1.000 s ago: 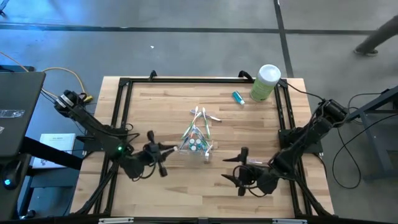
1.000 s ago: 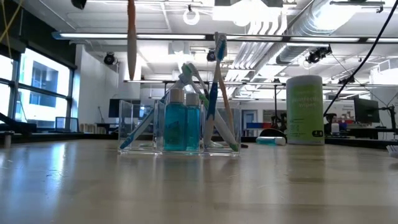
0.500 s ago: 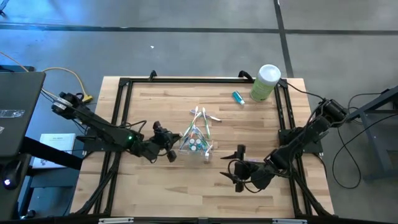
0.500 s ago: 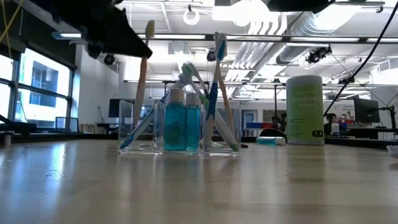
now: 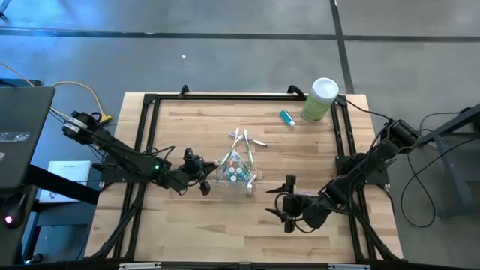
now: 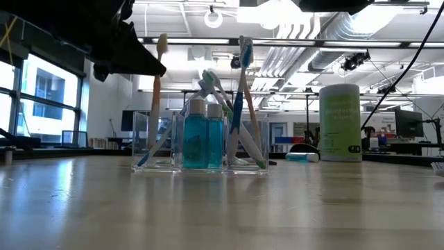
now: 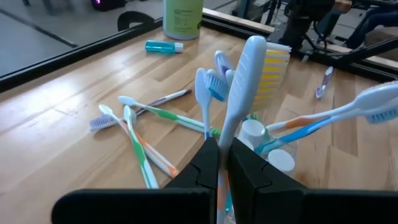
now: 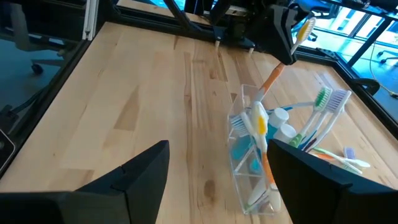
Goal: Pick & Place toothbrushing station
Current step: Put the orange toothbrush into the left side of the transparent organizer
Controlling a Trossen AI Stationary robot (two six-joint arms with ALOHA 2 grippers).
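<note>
Toothbrushes are lying loose behind the clear cup mid-table, so loading is looking unfinished. Left gripper is pinching a yellow-bristled brush over the cup; right gripper is waiting nearby, fingers spread.

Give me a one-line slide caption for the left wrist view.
Left gripper shut on a yellow-bristled toothbrush, lowering it into the clear cup; more brushes lie loose on the table.
</note>
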